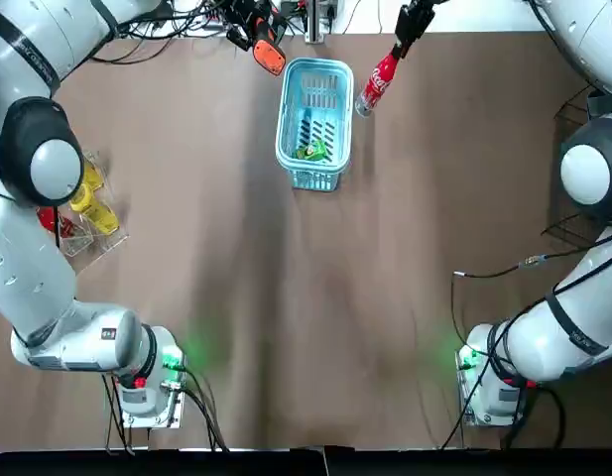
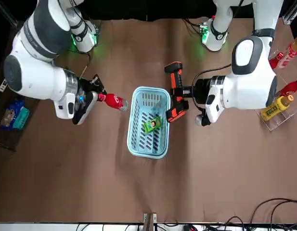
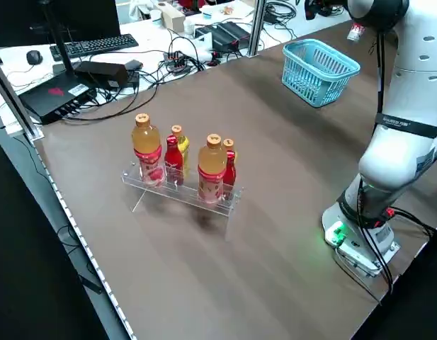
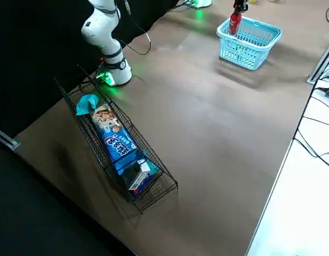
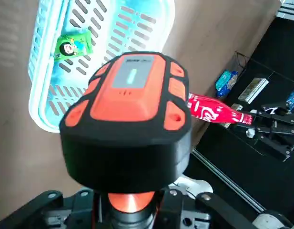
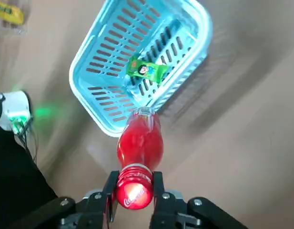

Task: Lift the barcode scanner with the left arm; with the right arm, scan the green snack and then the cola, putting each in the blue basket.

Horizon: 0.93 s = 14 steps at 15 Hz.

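Note:
The blue basket (image 1: 283, 109) stands at the far middle of the table, and the green snack (image 1: 310, 151) lies inside it. My left gripper (image 2: 185, 91) is shut on the handle of the orange and black barcode scanner (image 2: 175, 91), held in the air just left of the basket. On the basket's right side my right gripper (image 6: 133, 190) is shut on the cap end of the red cola bottle (image 6: 138, 143). The bottle hangs tilted beside the basket's rim (image 6: 96, 121), above the table. In the left wrist view the scanner head (image 5: 130, 119) faces the cola (image 5: 216, 110).
A clear rack of drink bottles (image 1: 82, 208) sits at the table's left edge. At the right edge is a wire rack with snack packs (image 4: 119, 149). Cables and equipment lie beyond the far edge. Both arm bases stand at the near edge.

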Motion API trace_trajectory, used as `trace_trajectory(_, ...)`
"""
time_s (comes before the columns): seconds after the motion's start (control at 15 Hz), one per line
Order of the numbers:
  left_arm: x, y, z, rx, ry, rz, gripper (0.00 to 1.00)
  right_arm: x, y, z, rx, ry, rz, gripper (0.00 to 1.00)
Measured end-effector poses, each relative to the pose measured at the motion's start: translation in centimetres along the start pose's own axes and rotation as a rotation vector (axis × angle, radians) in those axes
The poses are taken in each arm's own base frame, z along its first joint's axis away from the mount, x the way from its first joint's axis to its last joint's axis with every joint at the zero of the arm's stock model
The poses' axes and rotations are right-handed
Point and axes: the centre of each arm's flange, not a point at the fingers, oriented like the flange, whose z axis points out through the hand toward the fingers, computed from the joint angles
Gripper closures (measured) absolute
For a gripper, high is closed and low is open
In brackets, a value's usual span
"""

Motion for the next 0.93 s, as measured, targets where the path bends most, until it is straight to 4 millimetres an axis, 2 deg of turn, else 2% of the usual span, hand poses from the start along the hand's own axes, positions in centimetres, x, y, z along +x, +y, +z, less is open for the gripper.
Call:
trace_trajectory(0.33, -1.1, 2.2, 3.8, 0.008, -0.014, 0.045, 0.66, 0.6, -2.0, 1.0, 0.002, -0.013, -0.139, 0.68)
trace_trajectory(0.67, -1.2, 3.6, 8.9, 0.012, -0.022, 0.091, 0.66, 2.6, -5.9, 1.9, -0.030, 0.045, -0.181, 0.68)
trace_trajectory(0.93, -1.0, 3.6, 10.5, 0.017, -0.035, 0.092, 0.66, 2.9, -5.8, 1.3, -0.042, 0.081, -0.156, 0.68)
